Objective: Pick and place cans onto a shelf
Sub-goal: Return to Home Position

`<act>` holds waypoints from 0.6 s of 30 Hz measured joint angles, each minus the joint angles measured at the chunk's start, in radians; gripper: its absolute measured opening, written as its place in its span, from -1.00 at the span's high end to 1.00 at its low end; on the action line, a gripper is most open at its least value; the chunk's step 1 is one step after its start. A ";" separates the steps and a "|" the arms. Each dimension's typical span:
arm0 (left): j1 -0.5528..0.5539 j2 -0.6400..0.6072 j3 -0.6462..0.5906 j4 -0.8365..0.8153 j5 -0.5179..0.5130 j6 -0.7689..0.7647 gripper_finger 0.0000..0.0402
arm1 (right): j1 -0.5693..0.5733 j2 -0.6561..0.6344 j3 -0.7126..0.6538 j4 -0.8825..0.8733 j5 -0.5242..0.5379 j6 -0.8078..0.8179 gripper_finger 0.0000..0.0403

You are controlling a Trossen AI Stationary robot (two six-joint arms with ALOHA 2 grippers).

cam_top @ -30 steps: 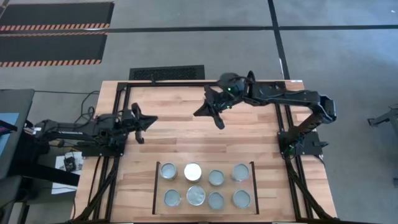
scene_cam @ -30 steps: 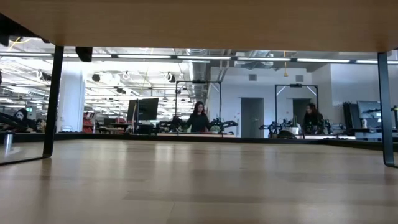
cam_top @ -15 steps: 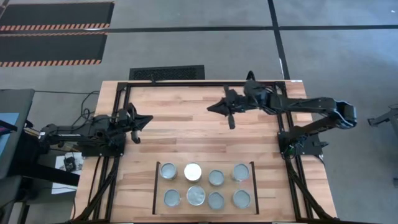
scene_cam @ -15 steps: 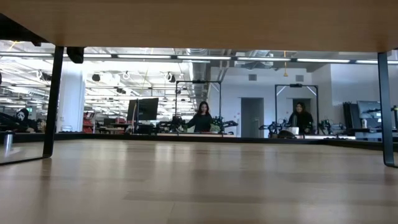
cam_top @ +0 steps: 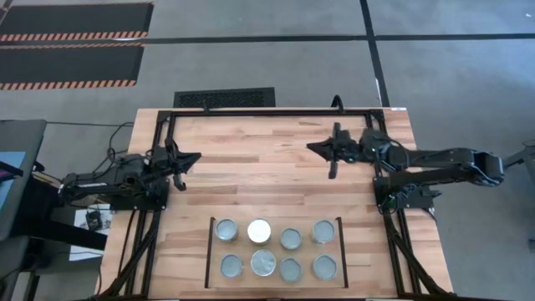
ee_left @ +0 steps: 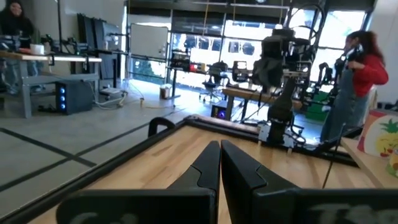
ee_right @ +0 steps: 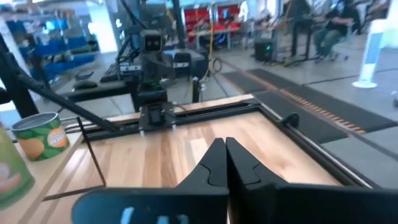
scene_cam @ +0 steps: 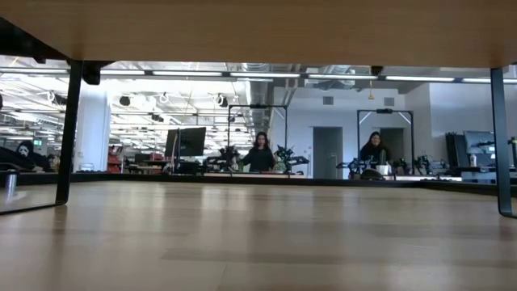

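Eight cans stand upright in two rows of four on the light wood shelf section [cam_top: 276, 249] near the table's front edge, between two thin black bars [cam_top: 207, 251] [cam_top: 343, 251]. One can is white-topped [cam_top: 259, 230] and one is wider [cam_top: 264, 262]. My left gripper [cam_top: 192, 156] is shut and empty at the table's left side, far from the cans; it also shows in the left wrist view [ee_left: 219, 149]. My right gripper [cam_top: 312, 147] is shut and empty over the table's far right part, and shows in the right wrist view [ee_right: 225, 144].
A large black metal frame [cam_top: 276, 112] runs round the table's far and side edges. In the right wrist view an orange-labelled can [ee_right: 40, 134] shows off to one side. People stand at desks in the room beyond [scene_cam: 260, 152]. Bare wood lies between the two grippers.
My right gripper has drawn back from the table's middle toward its right edge, the arm stretching out to the right. My left gripper has drawn back a little toward the table's left edge. The cans have not moved.
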 joint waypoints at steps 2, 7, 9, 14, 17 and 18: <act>0.004 0.002 0.000 -0.016 0.000 -0.001 1.00 | 0.004 -0.057 -0.064 0.032 0.024 0.003 0.98; 0.008 0.002 0.000 -0.064 0.001 -0.017 1.00 | 0.008 -0.212 -0.204 0.057 0.079 0.049 0.98; 0.008 0.002 0.000 -0.075 0.018 -0.003 1.00 | 0.008 -0.272 -0.250 0.055 0.092 0.052 0.98; 0.013 0.002 -0.061 -0.027 0.082 0.003 1.00 | 0.008 -0.427 -0.363 0.049 0.128 0.075 0.98; 0.029 0.006 -0.122 0.060 0.112 -0.023 1.00 | 0.008 -0.539 -0.427 0.046 0.144 0.095 0.98; 0.037 0.011 -0.130 0.090 0.134 -0.019 1.00 | 0.006 -0.576 -0.445 0.048 0.144 0.097 0.98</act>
